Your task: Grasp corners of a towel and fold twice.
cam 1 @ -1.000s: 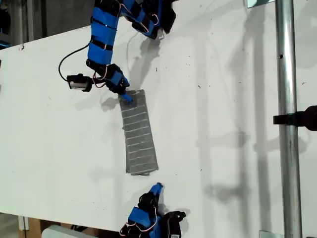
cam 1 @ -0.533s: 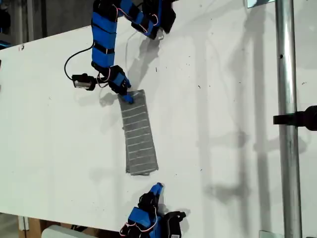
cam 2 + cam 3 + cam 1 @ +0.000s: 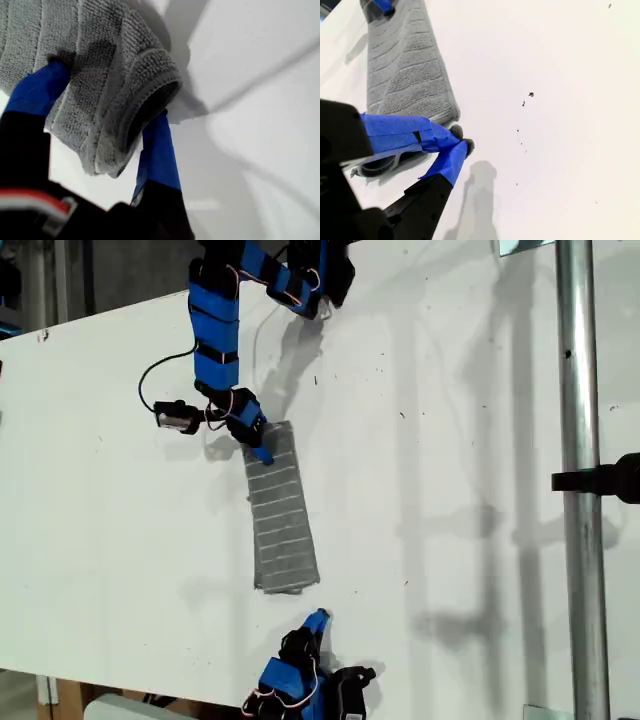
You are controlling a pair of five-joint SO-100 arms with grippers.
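Carefully now: my first gripper pinches the towel by a far corner (layers bunched), my second gripper idles closed; lift slowly.

End effectors: 1 clamped, 1 closed.

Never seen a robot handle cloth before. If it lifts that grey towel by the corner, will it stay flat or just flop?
Probably flop. In the first wrist view the towel already curls and sags around my first gripper, so it looks soft. It seems light, a thin folded strip lying on the table. Its looped, fuzzy weave should resist slipping from the fingers.
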